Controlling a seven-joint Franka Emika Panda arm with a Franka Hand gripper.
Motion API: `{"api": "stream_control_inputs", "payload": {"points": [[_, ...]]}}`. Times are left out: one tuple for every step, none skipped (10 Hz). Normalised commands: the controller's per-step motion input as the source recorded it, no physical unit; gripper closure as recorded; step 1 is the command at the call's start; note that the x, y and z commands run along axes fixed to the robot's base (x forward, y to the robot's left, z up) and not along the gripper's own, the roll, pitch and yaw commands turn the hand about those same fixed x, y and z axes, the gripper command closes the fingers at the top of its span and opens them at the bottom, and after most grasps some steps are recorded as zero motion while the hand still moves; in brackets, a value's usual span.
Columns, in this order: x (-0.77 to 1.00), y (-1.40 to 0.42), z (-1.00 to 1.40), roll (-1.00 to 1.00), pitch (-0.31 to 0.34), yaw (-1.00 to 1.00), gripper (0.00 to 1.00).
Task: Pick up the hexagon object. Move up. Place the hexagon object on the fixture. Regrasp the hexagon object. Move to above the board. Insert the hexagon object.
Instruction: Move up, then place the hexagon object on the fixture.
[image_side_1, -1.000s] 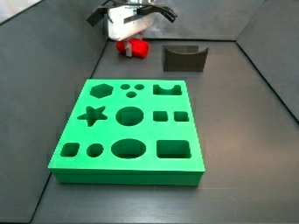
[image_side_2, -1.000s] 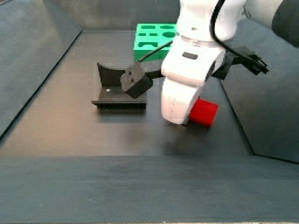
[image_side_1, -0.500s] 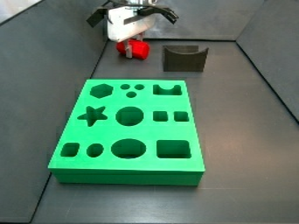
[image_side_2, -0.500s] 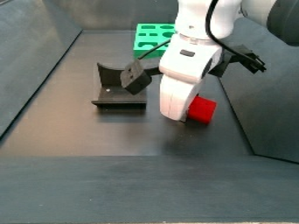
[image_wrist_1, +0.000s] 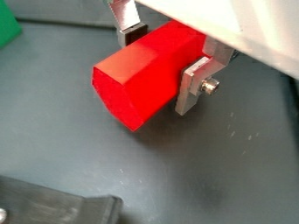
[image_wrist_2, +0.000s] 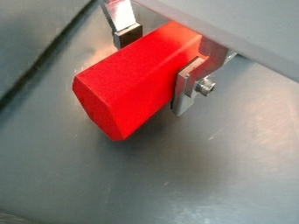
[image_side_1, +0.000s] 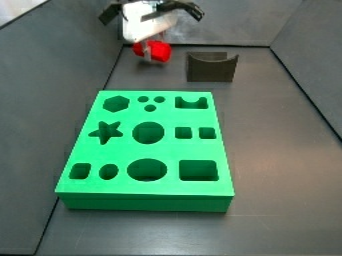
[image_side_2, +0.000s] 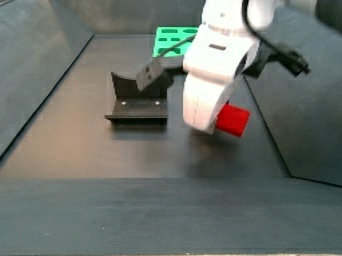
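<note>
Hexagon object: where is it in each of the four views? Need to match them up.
Wrist view: hexagon object fills the centre, between the gripper jaws.
Wrist view: same, centre, clamped between the jaws.
Side view: top centre, under the gripper, left of the fixture.
Side view: right of centre, poking out below the gripper, right of the fixture.
Shared landmark: the fixture, in both side views.

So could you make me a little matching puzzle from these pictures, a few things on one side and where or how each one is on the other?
Things:
1. hexagon object
2. fixture
3. board
4. gripper

States:
A. green, full of shaped holes
B. dark, nothing on it
C. red, clamped between silver fingers
D. closed, raised off the floor

Pairs: 1-C, 2-B, 3-A, 4-D
</note>
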Motion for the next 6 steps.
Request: {"api": "stream_control_inputs", "payload": {"points": [[-0.02,-0.04,0.51,-0.03,0.044,0.00,1.00],[-0.01,-0.02,0.36,-0.03,0.042,0.01,1.00],[-0.01,-0.02,0.20,-0.03,0.032,0.01,1.00],[0.00,0.00,1.00,0.00,0.000,0.00,1.00],[-0.01,0.00,1.00,-0.01,0.012,0.00,1.00],[-0.01,0.00,1.00,-0.01,0.016,0.01,1.00]]}}
